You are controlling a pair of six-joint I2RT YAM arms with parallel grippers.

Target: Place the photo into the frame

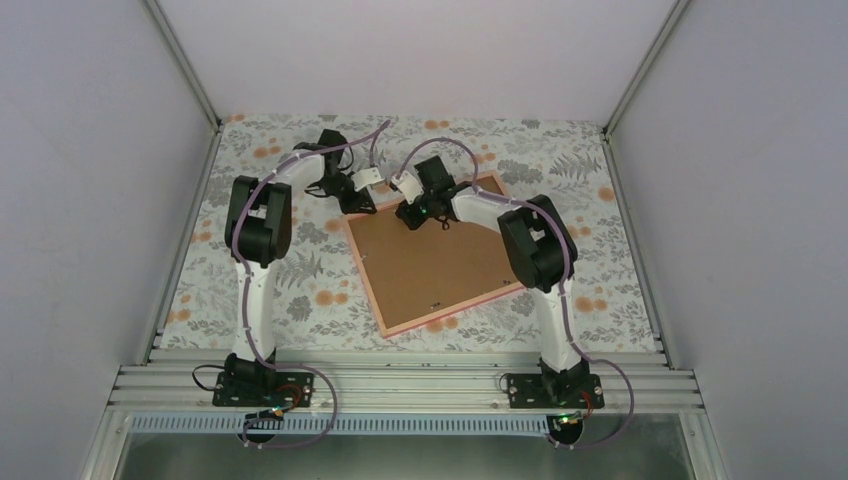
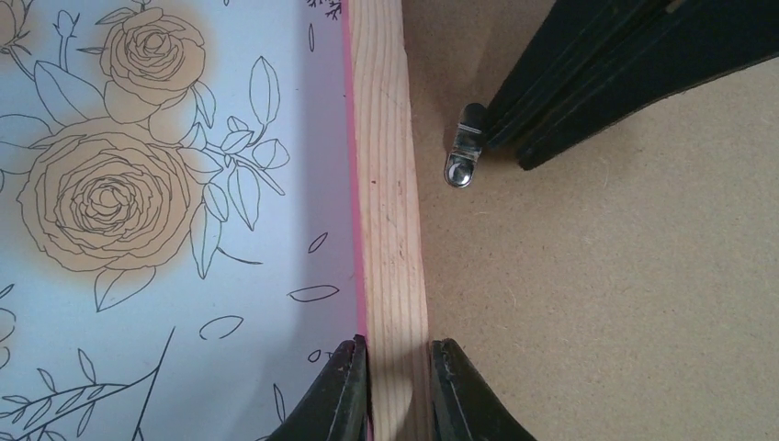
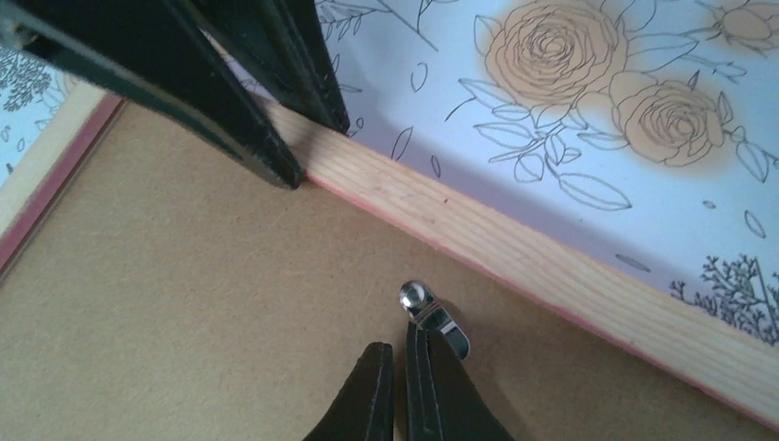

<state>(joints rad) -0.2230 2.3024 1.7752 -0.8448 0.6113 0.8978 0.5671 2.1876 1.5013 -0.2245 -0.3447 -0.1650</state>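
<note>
The frame (image 1: pixel 440 322) lies back side up on the flowered cloth, with a brown backing board (image 1: pixel 430 255) filling it. The photo is hidden. My left gripper (image 2: pixel 398 354) is shut on the frame's bare wooden rail (image 2: pixel 390 211) at the far left edge, one finger on each side. My right gripper (image 3: pixel 398 354) is shut with nothing between its fingers. Its tips rest on the board, and its right finger touches a small metal turn clip (image 3: pixel 432 317) near the rail (image 3: pixel 514 248). The same clip (image 2: pixel 462 156) shows in the left wrist view beside the right gripper's black fingers (image 2: pixel 597 83).
The flowered tablecloth (image 1: pixel 270 290) surrounds the frame. Grey enclosure walls stand left, right and behind, and an aluminium rail (image 1: pixel 400 385) runs along the near edge. Another small clip (image 1: pixel 436 308) sits on the board by the frame's near edge.
</note>
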